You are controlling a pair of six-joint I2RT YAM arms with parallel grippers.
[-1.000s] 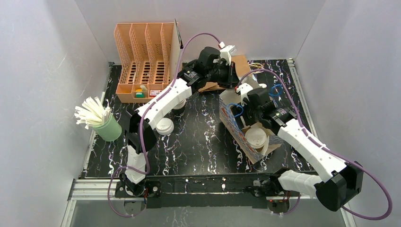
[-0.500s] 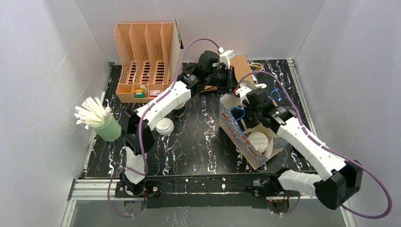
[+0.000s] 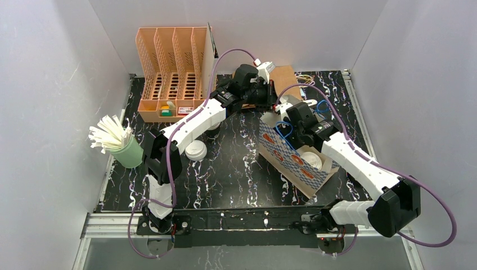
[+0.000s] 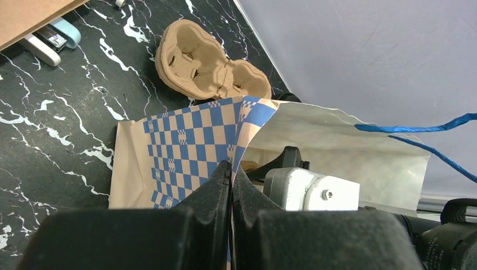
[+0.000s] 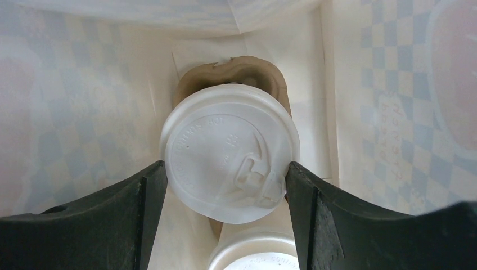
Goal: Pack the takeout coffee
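Observation:
A white lidded takeout coffee cup (image 5: 229,157) stands in a brown pulp tray (image 5: 236,70) inside the blue-chequered paper bag (image 3: 287,157). My right gripper (image 5: 226,166) reaches down into the bag, and its fingers touch the lid on both sides. A second white lid (image 5: 256,253) shows just below it, also seen from above (image 3: 312,160). My left gripper (image 4: 232,169) is shut on the bag's upper edge (image 4: 247,121), holding the mouth up at the back (image 3: 271,95). Another lidded cup (image 3: 196,150) stands on the table by the left arm.
An empty brown pulp tray (image 4: 208,64) lies on the black marbled table behind the bag. An orange organiser (image 3: 171,73) stands at the back left, and a green cup of white straws (image 3: 126,149) at the left edge. A light blue stapler (image 4: 56,34) lies near a cardboard sheet (image 3: 287,76).
The right arm has gone deeper into the bag. The bag has turned with it. The left gripper has kept its hold on the rim.

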